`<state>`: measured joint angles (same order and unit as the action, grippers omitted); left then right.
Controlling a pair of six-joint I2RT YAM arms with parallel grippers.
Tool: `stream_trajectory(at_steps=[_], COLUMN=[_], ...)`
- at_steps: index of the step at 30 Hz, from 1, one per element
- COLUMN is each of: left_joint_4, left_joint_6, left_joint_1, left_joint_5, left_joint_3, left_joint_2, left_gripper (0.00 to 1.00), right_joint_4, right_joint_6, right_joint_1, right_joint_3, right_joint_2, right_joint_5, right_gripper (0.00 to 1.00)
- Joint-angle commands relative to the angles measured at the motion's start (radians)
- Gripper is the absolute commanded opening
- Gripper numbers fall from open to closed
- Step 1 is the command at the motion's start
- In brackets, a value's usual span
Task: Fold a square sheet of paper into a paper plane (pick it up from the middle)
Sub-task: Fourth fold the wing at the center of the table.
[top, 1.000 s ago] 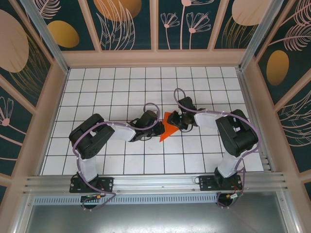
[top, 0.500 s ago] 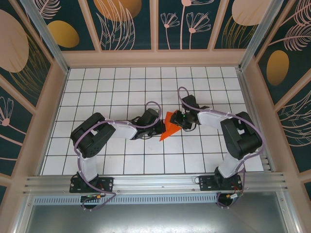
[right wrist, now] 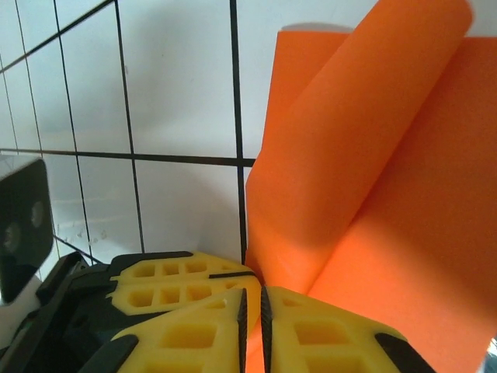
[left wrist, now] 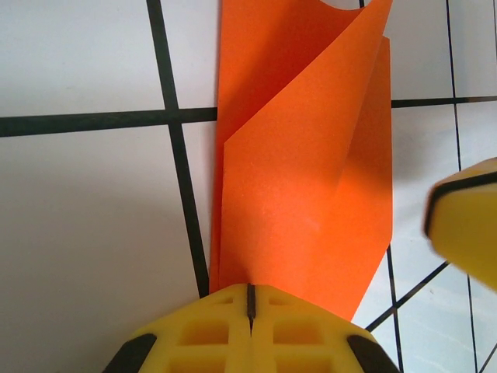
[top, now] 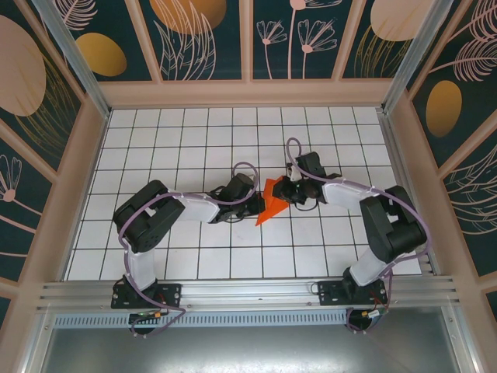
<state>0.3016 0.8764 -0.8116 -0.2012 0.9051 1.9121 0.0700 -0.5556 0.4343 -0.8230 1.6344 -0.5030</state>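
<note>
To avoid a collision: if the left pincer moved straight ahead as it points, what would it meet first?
The left pincer is shut on the orange paper, whose raised flap stands directly ahead. Beyond it, probably the right pincer, slightly to one side; depth is unclear.

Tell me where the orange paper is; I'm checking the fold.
The orange paper sits mid-table in the top view, gripped by the left pincer only.

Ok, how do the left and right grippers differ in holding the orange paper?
The left gripper reaches in from the left, the right gripper from the right. The left gripper pinches the folded orange paper at its left edge; the right gripper is partly open beside its farther right edge. Only the left is shut on the paper.
</note>
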Motion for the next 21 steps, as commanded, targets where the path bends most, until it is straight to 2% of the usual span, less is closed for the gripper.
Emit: stream_trajectory(at_steps=[1, 13, 21], left_joint_4=[-0.143, -0.160, -0.171], left_joint_6=[-0.025, -0.039, -0.041], left_joint_1=[0.000, 0.001, 0.001], left_joint_5=[0.010, 0.003, 0.008], left_joint_3=[-0.010, 0.006, 0.006], left_joint_2=[0.059, 0.061, 0.060], left_gripper=[0.00, 0.00, 0.00], right_joint_4=[-0.056, -0.082, -0.031], right_joint_6=[0.029, 0.022, 0.010], right_joint_1=[0.000, 0.000, 0.004], right_joint_3=[-0.027, -0.043, -0.073], right_joint_2=[0.051, 0.111, 0.154], right_joint_5=[-0.062, -0.077, -0.003], right_gripper=[0.15, 0.14, 0.14])
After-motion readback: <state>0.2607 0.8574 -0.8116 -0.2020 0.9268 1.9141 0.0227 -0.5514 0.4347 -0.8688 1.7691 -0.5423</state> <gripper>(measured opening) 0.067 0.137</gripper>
